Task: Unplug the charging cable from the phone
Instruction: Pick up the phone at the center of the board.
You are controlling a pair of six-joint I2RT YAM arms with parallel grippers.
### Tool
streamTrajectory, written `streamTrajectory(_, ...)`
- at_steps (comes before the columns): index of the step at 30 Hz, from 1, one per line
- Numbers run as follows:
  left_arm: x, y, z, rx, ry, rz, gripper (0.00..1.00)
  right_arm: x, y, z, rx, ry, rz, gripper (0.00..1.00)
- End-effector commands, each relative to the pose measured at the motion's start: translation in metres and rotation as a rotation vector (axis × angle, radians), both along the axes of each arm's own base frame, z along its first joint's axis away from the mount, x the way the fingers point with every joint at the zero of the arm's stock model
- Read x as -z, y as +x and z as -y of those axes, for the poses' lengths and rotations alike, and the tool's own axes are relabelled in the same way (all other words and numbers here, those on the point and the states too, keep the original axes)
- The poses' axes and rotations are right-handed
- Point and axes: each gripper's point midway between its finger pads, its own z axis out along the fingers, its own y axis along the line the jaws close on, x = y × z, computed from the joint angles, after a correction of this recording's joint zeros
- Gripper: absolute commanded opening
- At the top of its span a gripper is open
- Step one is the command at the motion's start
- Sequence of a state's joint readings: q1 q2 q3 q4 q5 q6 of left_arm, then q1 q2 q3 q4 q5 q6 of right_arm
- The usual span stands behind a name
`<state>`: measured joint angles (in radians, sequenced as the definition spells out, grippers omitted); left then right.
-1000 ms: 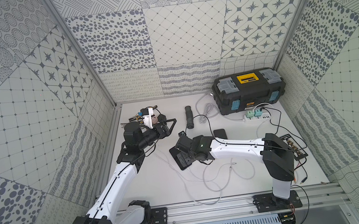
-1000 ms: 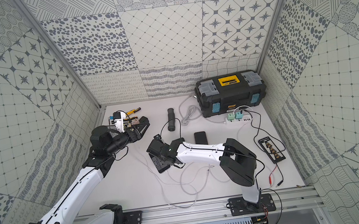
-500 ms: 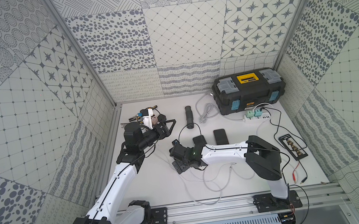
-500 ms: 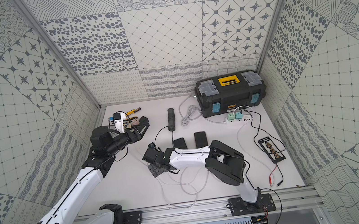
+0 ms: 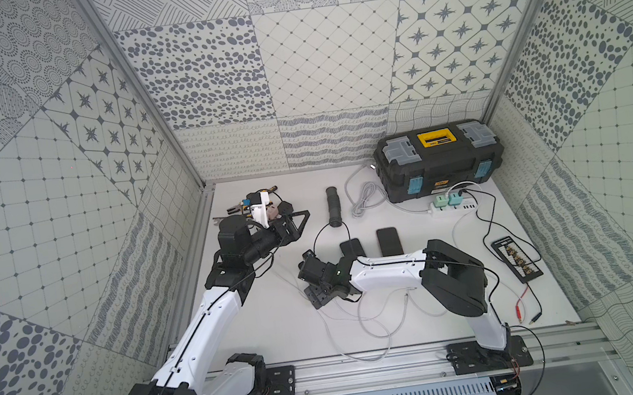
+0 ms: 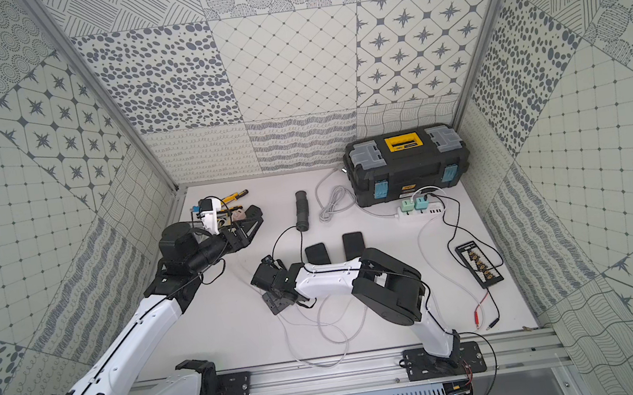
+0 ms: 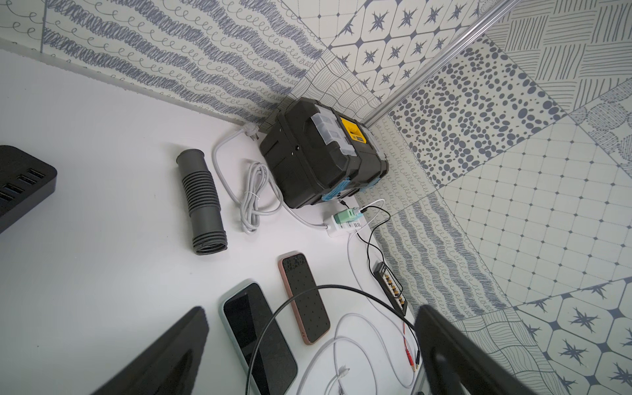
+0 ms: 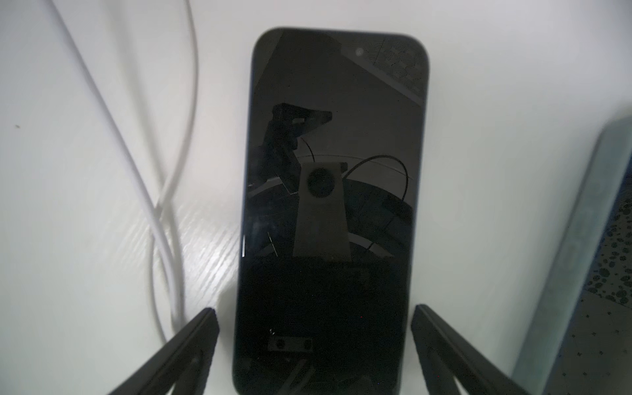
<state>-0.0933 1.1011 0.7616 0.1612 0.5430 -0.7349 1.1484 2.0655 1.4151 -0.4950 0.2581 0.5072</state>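
A dark phone (image 8: 328, 205) lies screen up on the white table, between the fingers of my open right gripper (image 8: 314, 311). Its near end is hidden under the gripper. A white charging cable (image 8: 150, 191) runs beside it and loops toward the front (image 5: 364, 317). I cannot tell whether it is plugged in. In both top views the right gripper (image 5: 320, 289) (image 6: 278, 297) sits low and covers this phone. My left gripper (image 5: 289, 223) (image 7: 311, 313) hangs open above the back left, holding nothing.
Two more phones (image 5: 352, 248) (image 5: 389, 241) lie just behind the right gripper. A black toolbox (image 5: 440, 159), a power strip (image 5: 453, 205), a grey ribbed hose (image 5: 334, 206) and a coiled cord (image 5: 365, 198) sit at the back. A connector board (image 5: 516, 259) lies at the right.
My right arm has folded leftward and its gripper has come slightly nearer, uncovering a second dark phone behind it. The left arm has not moved.
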Motion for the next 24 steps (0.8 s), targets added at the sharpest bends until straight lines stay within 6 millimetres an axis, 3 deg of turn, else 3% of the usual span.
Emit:
streamTrajectory(1, -0.007, 0.002, -0.002, -0.009, 0.016, 0.032, 0.98, -0.001, 0.005, -0.008, 0.005, 0.025, 0.011, 0.9)
streamTrajectory(10, -0.007, 0.002, -0.002, -0.01, 0.017, 0.032, 0.98, 0.004, 0.004, -0.003, 0.011, 0.01, 0.009, 0.8)
streamTrajectory(24, -0.01, 0.002, -0.002, -0.009, 0.015, 0.037, 0.98, -0.03, 0.024, 0.006, 0.042, 0.068, 0.074, 0.59)
